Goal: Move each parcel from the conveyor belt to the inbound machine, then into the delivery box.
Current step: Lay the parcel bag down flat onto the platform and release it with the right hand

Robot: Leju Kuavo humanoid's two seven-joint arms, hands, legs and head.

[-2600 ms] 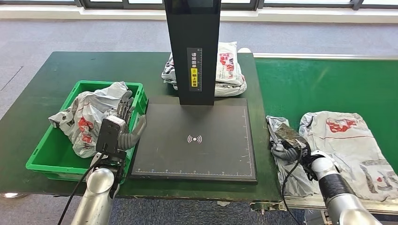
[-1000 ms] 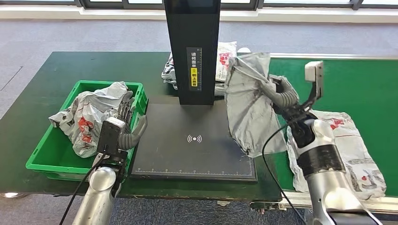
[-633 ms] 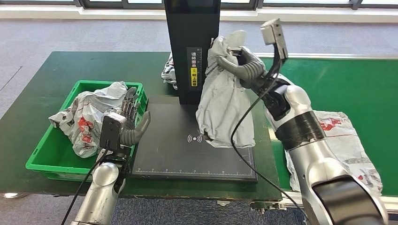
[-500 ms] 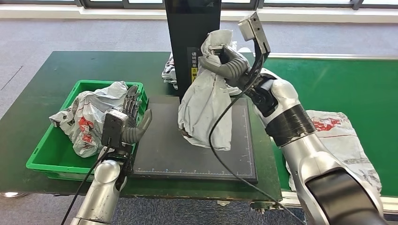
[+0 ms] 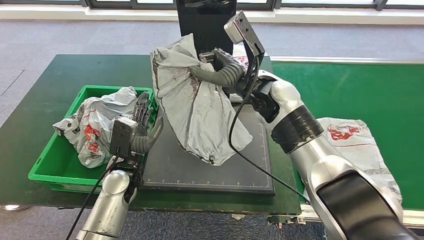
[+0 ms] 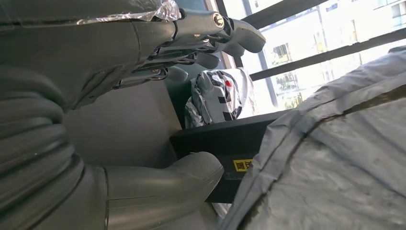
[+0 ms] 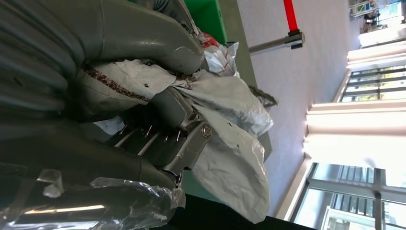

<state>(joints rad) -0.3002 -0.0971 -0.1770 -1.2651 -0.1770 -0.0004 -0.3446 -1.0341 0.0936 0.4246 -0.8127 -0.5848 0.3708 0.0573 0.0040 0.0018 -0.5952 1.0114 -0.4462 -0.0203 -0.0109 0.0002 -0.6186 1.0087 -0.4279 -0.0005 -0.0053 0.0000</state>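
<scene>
Low in the frame, the left hand (image 5: 141, 131) waits with fingers spread, holding nothing, beside the green delivery box (image 5: 49, 162). Centre frame, the right hand (image 5: 220, 70) grips a grey parcel (image 5: 200, 110) hanging over the inbound machine (image 5: 250, 167).

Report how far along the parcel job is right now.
Done: one parcel in the green box already. In hand: the right hand grips a grey parcel hanging over the inbound machine's black plate, its lower end in the air above the plate; the left hand waits open beside the box. Left: this parcel must go into the box, and another parcel lies on the conveyor belt.
</scene>
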